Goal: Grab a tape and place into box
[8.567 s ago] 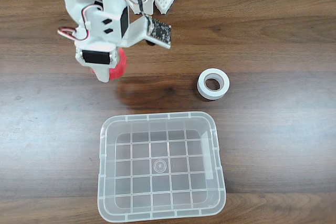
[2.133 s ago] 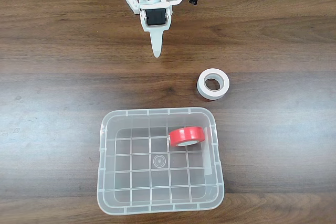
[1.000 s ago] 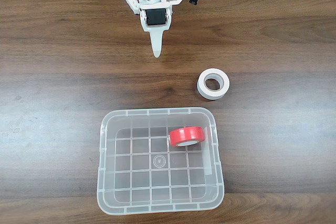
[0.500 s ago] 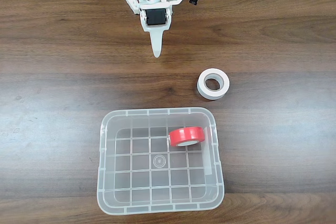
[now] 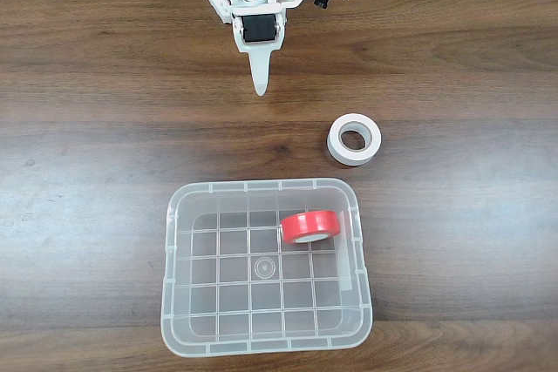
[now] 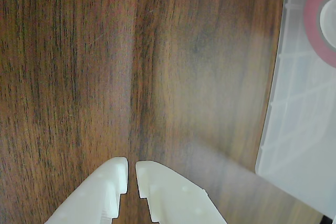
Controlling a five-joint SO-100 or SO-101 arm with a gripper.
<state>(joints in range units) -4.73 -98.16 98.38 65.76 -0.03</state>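
Inside the box (image 5: 266, 350), the tape (image 5: 309, 226) is seen standing on its edge on the grid bottom, near the far right corner and just beside the right wall in the fixed view. The box is set near the counter's (image 5: 87, 172) near edge. A white tape roll (image 5: 354, 139) is found on the bare wood between box and arm, apart from both. The pincer (image 5: 259, 89) is held near the far edge, nearly clenched with only a thin slit between its tips and nothing gripped, as the wrist view (image 6: 132, 174) confirms.
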